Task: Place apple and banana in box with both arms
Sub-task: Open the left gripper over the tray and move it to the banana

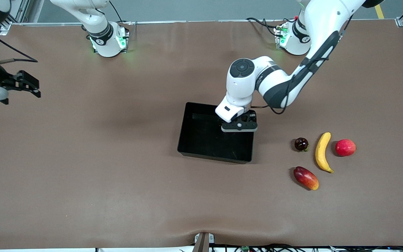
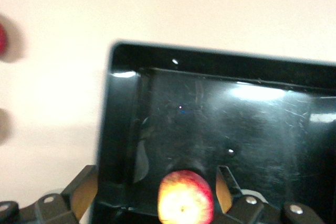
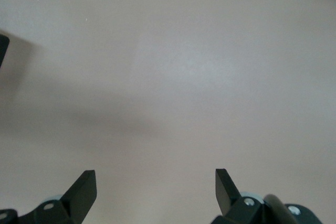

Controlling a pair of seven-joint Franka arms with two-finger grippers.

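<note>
apple [image 2: 186, 202] is sitting in the box [image 1: 201, 140], between the left gripper [image 2: 152, 190] fingers, which are spread apart, not gripping it. banana [image 1: 322, 152] is lying on the table [image 1: 117, 175] toward the left arm's end, among other fruit. right gripper [image 3: 156, 187] is waiting over bare table, fingers apart.

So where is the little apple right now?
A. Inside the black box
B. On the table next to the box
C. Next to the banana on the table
A: the left wrist view shows the apple inside the box, between the left gripper's open fingers, while the banana lies on the table.
</note>
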